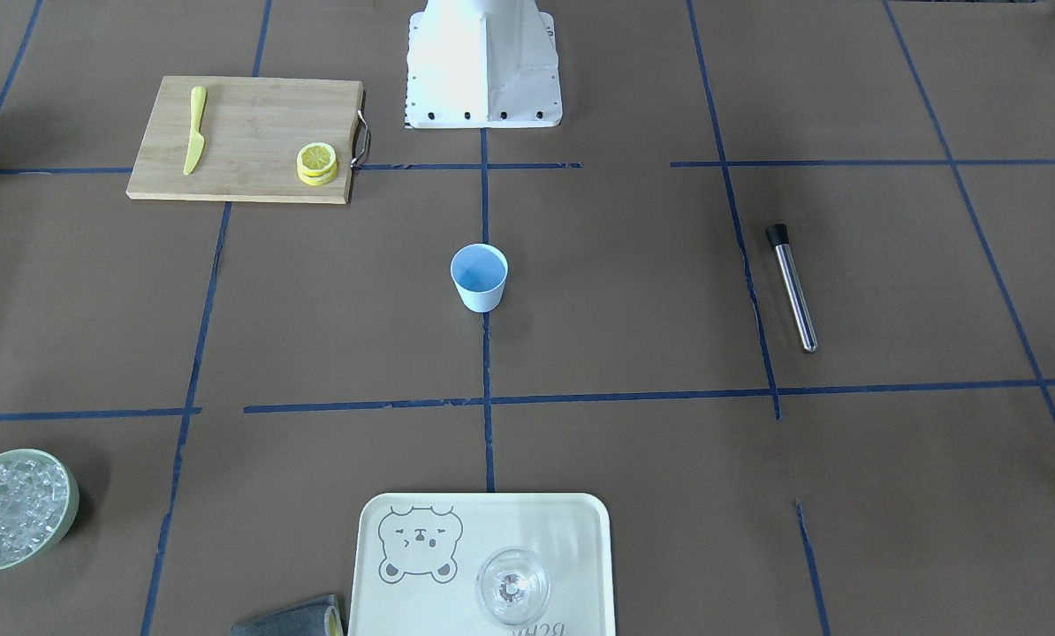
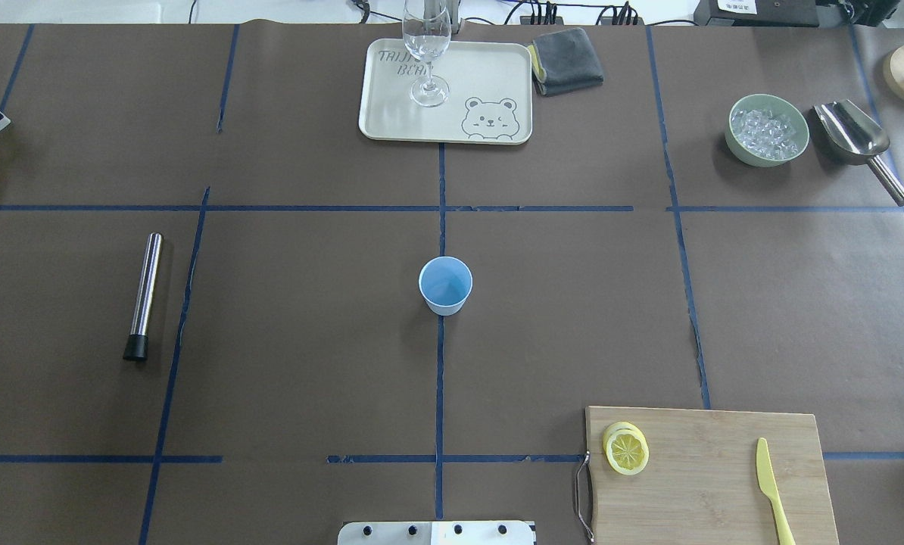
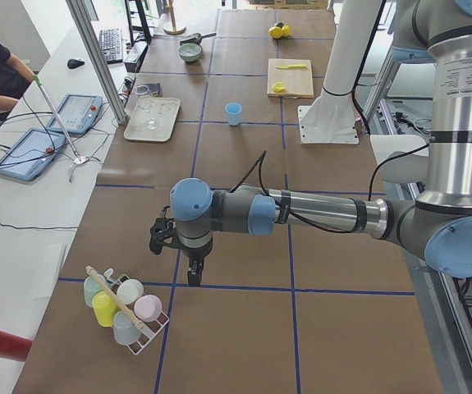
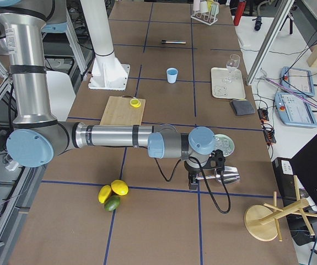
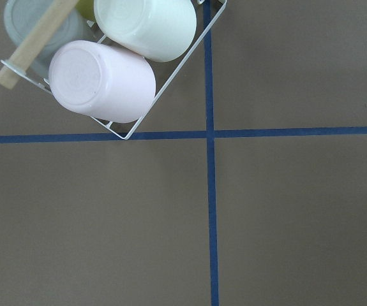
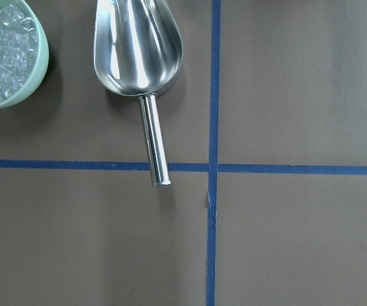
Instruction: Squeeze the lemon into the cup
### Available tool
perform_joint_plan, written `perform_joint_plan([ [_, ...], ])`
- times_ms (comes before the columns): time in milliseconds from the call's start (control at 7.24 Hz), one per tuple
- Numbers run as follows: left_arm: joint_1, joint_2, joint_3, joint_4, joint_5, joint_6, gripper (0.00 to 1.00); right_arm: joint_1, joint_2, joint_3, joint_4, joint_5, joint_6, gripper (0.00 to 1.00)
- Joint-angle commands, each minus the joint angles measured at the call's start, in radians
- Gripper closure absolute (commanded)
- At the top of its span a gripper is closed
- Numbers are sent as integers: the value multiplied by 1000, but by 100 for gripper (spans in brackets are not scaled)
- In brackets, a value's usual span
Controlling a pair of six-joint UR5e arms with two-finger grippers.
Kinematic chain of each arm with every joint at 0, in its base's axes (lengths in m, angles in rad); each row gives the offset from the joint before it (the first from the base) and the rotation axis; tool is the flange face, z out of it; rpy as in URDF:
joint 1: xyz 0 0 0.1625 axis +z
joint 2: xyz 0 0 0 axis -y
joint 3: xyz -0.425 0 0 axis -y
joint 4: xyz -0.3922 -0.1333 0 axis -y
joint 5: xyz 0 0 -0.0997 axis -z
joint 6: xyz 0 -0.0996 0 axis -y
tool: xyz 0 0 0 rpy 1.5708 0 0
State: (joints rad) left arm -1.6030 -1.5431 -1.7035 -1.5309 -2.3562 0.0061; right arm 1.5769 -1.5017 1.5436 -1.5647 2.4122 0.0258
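Note:
The pale blue cup (image 2: pixel 445 284) stands upright and empty at the table's middle; it also shows in the front view (image 1: pixel 479 276). The lemon slices (image 2: pixel 627 450) lie stacked at the left end of a wooden cutting board (image 2: pixel 717 484), on the robot's right; the front view shows the stack too (image 1: pixel 316 162). Both arms are far from them. The left gripper (image 3: pixel 193 277) hangs over the table's left end beside a rack of cups (image 3: pixel 125 308). The right gripper (image 4: pixel 193 180) hangs over the right end near the ice bowl (image 4: pixel 224 144). I cannot tell whether either is open or shut.
A yellow knife (image 2: pixel 773 492) lies on the board. A steel rod with a black tip (image 2: pixel 144 295) lies at the left. A tray (image 2: pixel 490 76) with a clear glass (image 2: pixel 426 45), a grey cloth (image 2: pixel 567 60), the ice bowl (image 2: pixel 768 129) and a metal scoop (image 2: pixel 857 144) stand at the far side.

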Motion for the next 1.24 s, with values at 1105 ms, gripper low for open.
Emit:
perform_joint_plan([
  [1105, 15, -20, -134, -2, 2, -9, 0, -278, -24, 396, -2, -80, 531, 0],
])
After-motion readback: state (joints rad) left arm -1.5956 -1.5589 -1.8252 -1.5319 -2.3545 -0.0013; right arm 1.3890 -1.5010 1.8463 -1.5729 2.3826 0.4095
